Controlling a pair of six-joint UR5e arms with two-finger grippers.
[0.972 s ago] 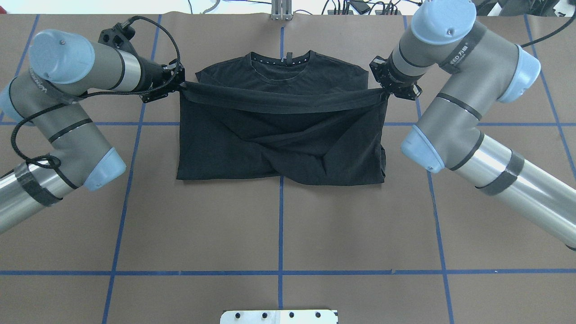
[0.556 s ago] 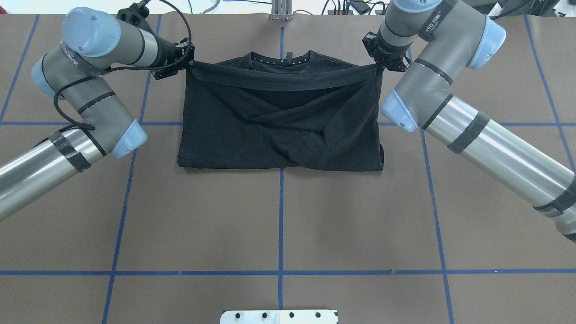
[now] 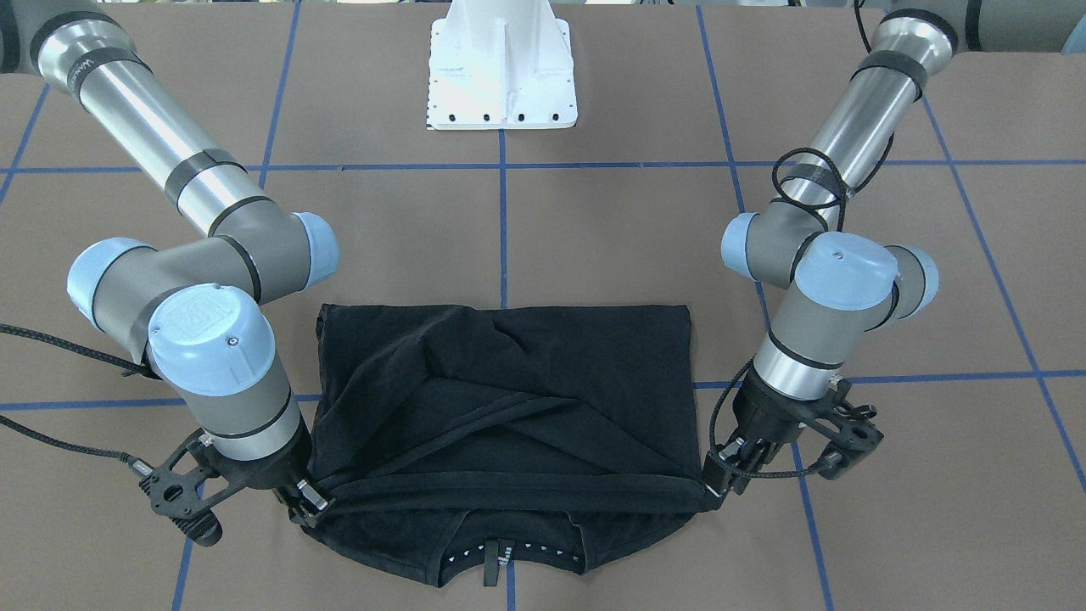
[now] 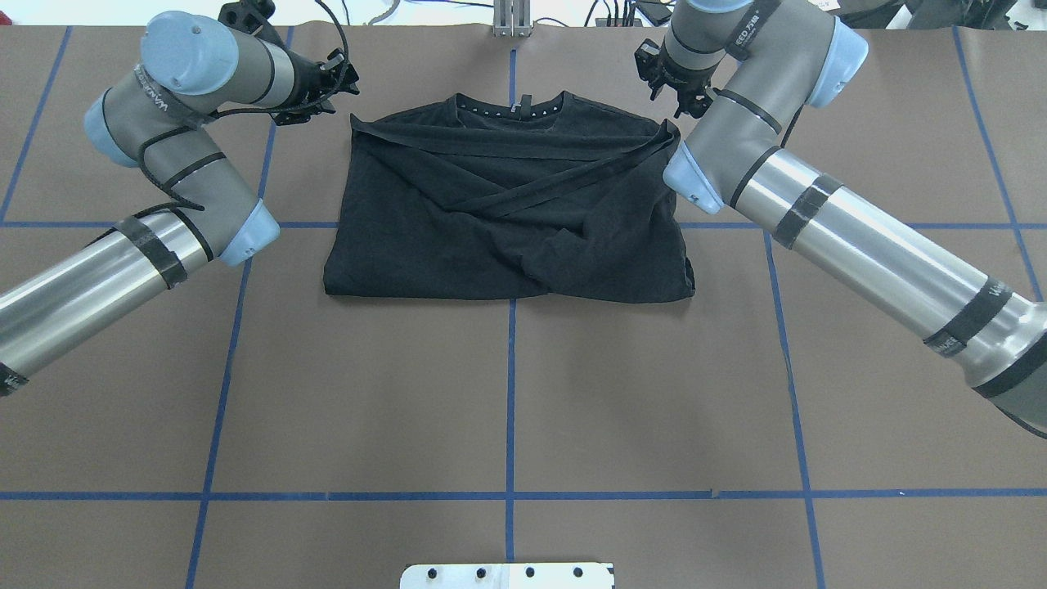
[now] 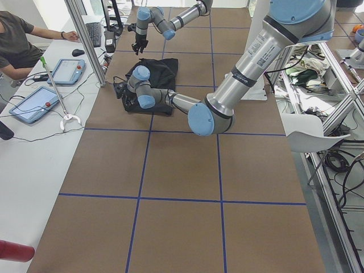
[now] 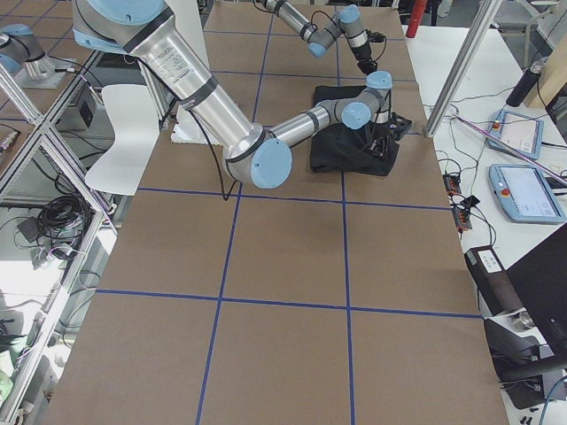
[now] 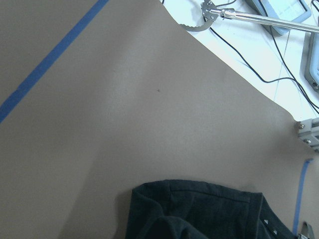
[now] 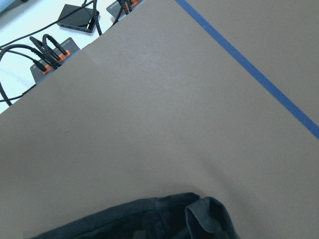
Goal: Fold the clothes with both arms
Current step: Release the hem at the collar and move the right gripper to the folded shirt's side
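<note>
Lettering on both arm sleeves can't be made out tbh. Left gripper [image 4: 331, 82] and right gripper [image 4: 680, 105] are held beside the collar end of the black T-shirt [image 4: 507, 221], which is folded on the bench [image 4: 507, 393]. The fingers are partly spread.

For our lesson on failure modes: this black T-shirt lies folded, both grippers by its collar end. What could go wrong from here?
1. The top layer of the T-shirt is twisted, its hem bands crossing; another fold would likely press those creases in.
2. The left gripper and right gripper sit close to the hem corners; retreating, they might snag and drag them.
</note>
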